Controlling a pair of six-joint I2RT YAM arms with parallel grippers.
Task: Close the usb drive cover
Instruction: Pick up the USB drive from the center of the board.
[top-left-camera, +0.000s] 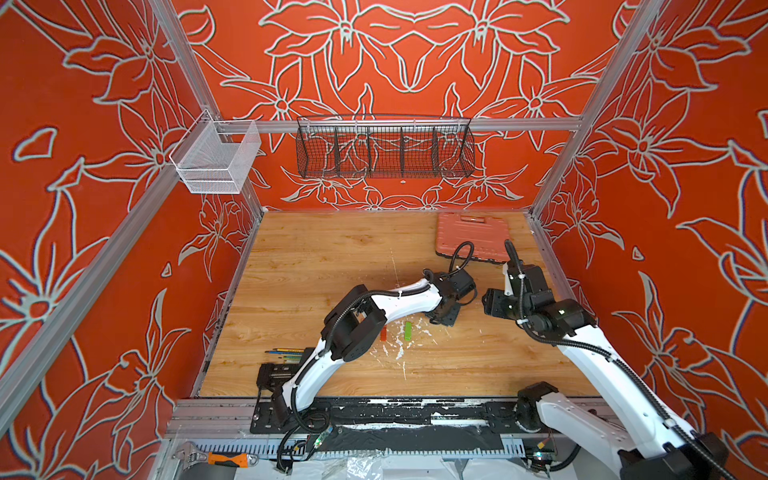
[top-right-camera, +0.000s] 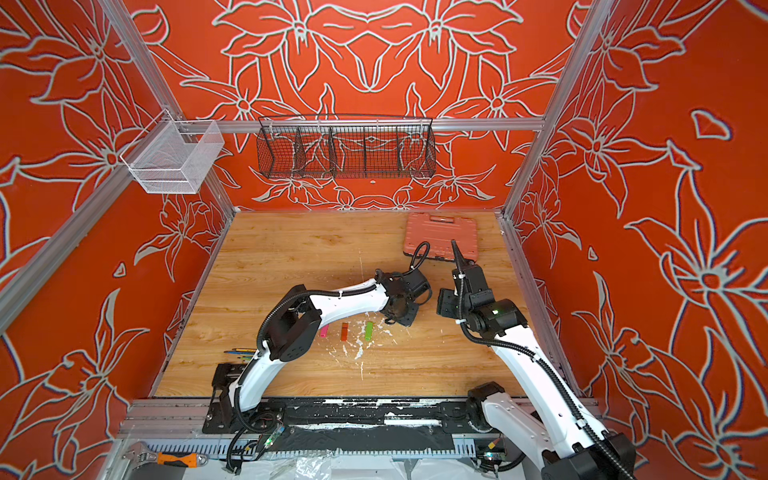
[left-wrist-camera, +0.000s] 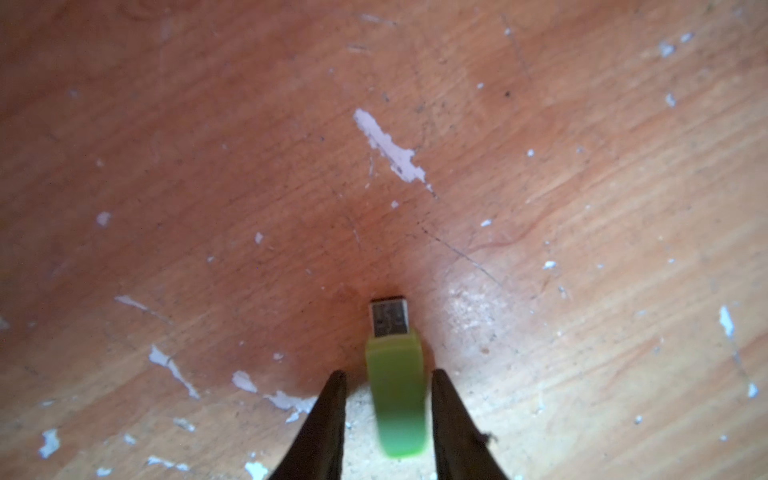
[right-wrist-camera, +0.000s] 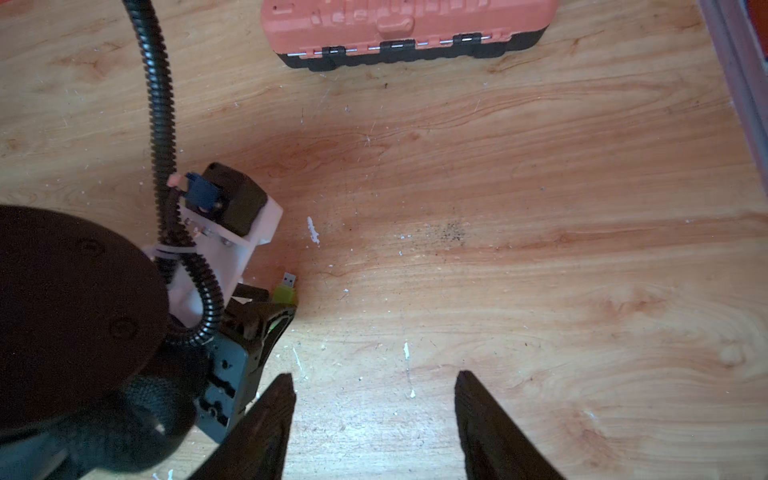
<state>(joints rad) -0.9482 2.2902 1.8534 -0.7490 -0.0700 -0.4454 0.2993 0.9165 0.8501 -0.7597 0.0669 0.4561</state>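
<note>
**A:** Green usb drive (left-wrist-camera: 397, 399), position?

**B:** Between the fingers (left-wrist-camera: 332, 419) of the left pincer (left-wrist-camera: 388, 374), low at the bench (top-left-camera: 332, 270), right of centre. On the wood or just off it: cannot tell. In both top views the wrist hides it.

**A:** Cover?

**B:** Not closed. The metal plug (left-wrist-camera: 390, 319) stands bare out of the green body and points away from the pincer. The right wrist view agrees, with the plug poking past the left pincer's tips.

**A:** Grip?

**B:** Jaws narrow, one finger along each long side. A sliver of bench shows between one finger and the drive. The other finger looks to be against it. Clamped or not: cannot tell.

**A:** Right pincer (right-wrist-camera: 375, 376)?

**B:** Spread wide, nothing between its fingers, bare wood beneath. It hangs near the left pincer, not touching it.

**A:** Rest of the bench?

**B:** A row of three lies side by side, each apart from the next: pink drive (top-right-camera: 324, 330), orange drive (top-right-camera: 344, 331), second green drive (top-right-camera: 369, 331). The green one is nearest the left pincer. A salmon tool case (top-left-camera: 469, 237) lies flat, lid up, at the far right corner. White flecks (left-wrist-camera: 390, 149) are scattered over the middle of the wood.
</note>
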